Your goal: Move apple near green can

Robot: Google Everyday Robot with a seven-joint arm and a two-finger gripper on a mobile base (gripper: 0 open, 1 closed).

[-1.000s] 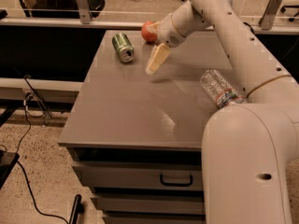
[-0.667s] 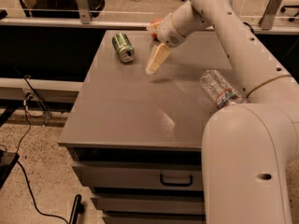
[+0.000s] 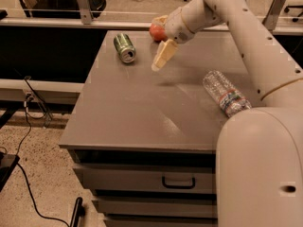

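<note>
A: Camera view, starting from the pincer (image 3: pixel 155 45). Where is it?

B: Over the far part of the tabletop (image 3: pixel 137 112), close to the back edge, at the end of the pale arm (image 3: pixel 227 6) that reaches in from the right.

A: And how do its fingers stand?

B: Spread wide. One cream finger (image 3: pixel 162 56) slants down and to the left, with its tip well above the surface. The other (image 3: pixel 160 19) lies farther back, over the top of the apple (image 3: pixel 156 32).

A: So does it have hold of the apple?

B: The apple sits in the gap between the two fingers, close under the rear one. I cannot tell whether either finger touches it, and nothing looks clamped.

A: Where is the green can (image 3: pixel 125 48)?

B: To the left of the apple, lying on its side near the back left corner with its silver end turned toward the camera. There is bare tabletop between the two.

A: Anything else on the surface?

B: A clear plastic bottle (image 3: pixel 226 93) lies on its side toward the right edge, well apart from the pincer. Below the tabletop is a drawer front with a dark handle (image 3: pixel 178 182).
</note>
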